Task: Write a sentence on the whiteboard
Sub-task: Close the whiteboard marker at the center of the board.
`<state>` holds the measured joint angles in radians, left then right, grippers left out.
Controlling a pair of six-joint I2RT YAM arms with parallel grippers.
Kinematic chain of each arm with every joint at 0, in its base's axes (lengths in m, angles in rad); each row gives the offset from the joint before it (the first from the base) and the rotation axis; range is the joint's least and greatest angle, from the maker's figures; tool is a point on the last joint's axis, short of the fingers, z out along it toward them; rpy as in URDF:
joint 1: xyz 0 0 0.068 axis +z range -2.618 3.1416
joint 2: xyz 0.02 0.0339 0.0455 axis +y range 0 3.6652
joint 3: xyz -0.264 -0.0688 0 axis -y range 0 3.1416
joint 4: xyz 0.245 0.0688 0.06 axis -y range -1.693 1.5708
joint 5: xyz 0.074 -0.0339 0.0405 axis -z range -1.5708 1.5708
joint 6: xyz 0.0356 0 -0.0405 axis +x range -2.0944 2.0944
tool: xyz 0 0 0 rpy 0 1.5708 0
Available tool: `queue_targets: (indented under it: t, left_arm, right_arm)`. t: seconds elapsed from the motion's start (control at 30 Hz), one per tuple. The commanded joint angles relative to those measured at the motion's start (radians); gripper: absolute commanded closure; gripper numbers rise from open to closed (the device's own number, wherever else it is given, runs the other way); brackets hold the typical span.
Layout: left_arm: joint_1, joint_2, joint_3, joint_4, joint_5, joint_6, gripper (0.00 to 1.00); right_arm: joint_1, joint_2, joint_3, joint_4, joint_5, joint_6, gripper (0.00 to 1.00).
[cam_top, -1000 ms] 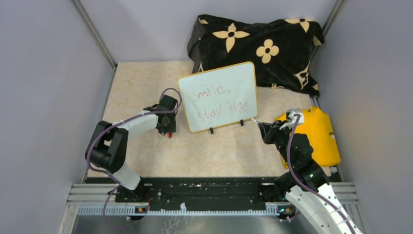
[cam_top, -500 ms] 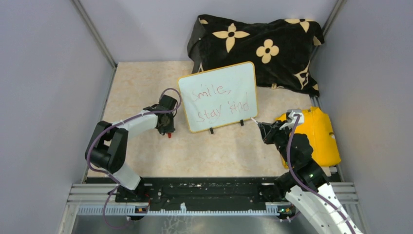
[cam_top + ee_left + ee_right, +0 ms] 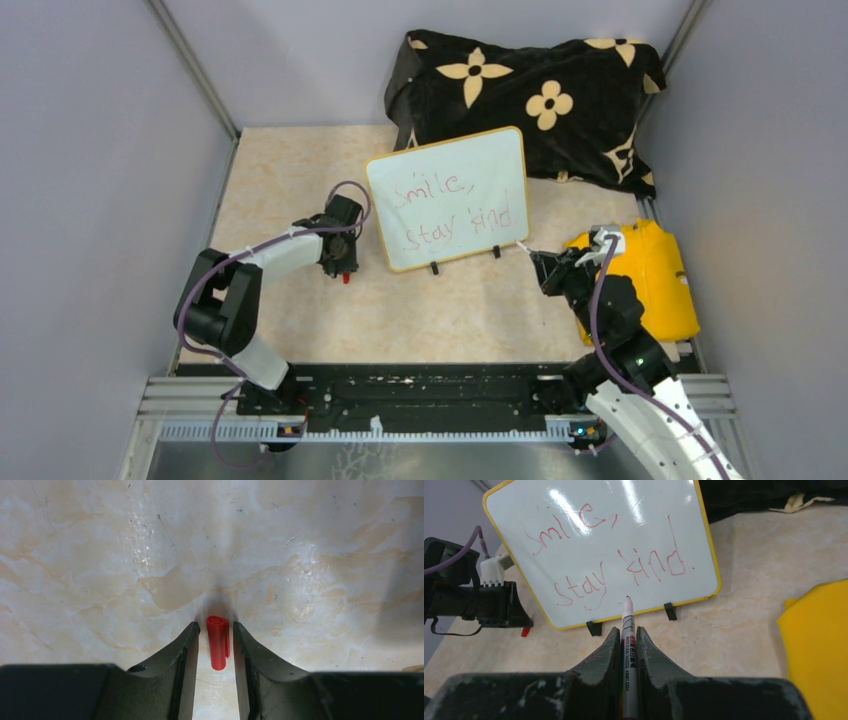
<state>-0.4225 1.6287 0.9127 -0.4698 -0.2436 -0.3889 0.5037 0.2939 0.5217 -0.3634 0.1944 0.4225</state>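
The whiteboard (image 3: 450,195) stands tilted on two black clip feet mid-table, yellow-framed. The sentence (image 3: 452,212) in red reads "Smile, stay kind" in two lines, clear in the right wrist view (image 3: 604,565). My right gripper (image 3: 535,255) is shut on a white marker (image 3: 629,625). The marker's bare tip hovers just off the whiteboard's (image 3: 574,510) lower edge. My left gripper (image 3: 215,626) points down at the table left of the board. Its jaws are open, narrowly flanking a red cap (image 3: 218,645) lying on the table, with a thin gap either side.
A black flower-patterned cloth (image 3: 530,90) is heaped behind the board against the back wall. A yellow object (image 3: 655,280) lies at the right edge beside my right arm. Grey walls close in on both sides.
The left gripper's jaws have drawn in a little around the red cap. The board and the right arm have not moved.
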Motion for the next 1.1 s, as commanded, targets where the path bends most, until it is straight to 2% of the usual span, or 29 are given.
queue_targets:
  t: [0.0, 0.17, 0.53, 0.73, 0.77, 0.9, 1.07]
  left_arm:
    - [0.004, 0.033, -0.07, -0.113, 0.04, -0.017, 0.6]
    - [0.004, 0.017, -0.084, -0.11, 0.054, -0.019, 0.61]
    - [0.004, 0.044, -0.076, -0.106, 0.063, -0.01, 0.75]
    - [0.004, 0.028, -0.076, -0.108, 0.044, -0.014, 0.97]
    - [0.004, 0.017, -0.075, -0.108, 0.039, -0.017, 1.0]
    - [0.004, -0.059, -0.08, -0.106, 0.009, -0.043, 1.0]
    - [0.013, -0.275, -0.115, -0.077, -0.019, -0.071, 1.0]
  right_arm:
    - [0.014, -0.012, 0.002, 0.04, 0.014, 0.005, 1.0]
    - [0.014, -0.01, -0.001, 0.045, 0.01, 0.004, 1.0]
    - [0.015, -0.01, 0.0, 0.044, 0.008, 0.004, 1.0]
    - [0.015, -0.008, 0.001, 0.044, 0.006, 0.004, 1.0]
    - [0.015, -0.006, 0.001, 0.044, 0.005, 0.003, 1.0]
    - [0.014, 0.002, 0.006, 0.04, 0.004, 0.001, 1.0]
    - [0.015, 0.016, 0.01, 0.041, -0.002, -0.001, 1.0]
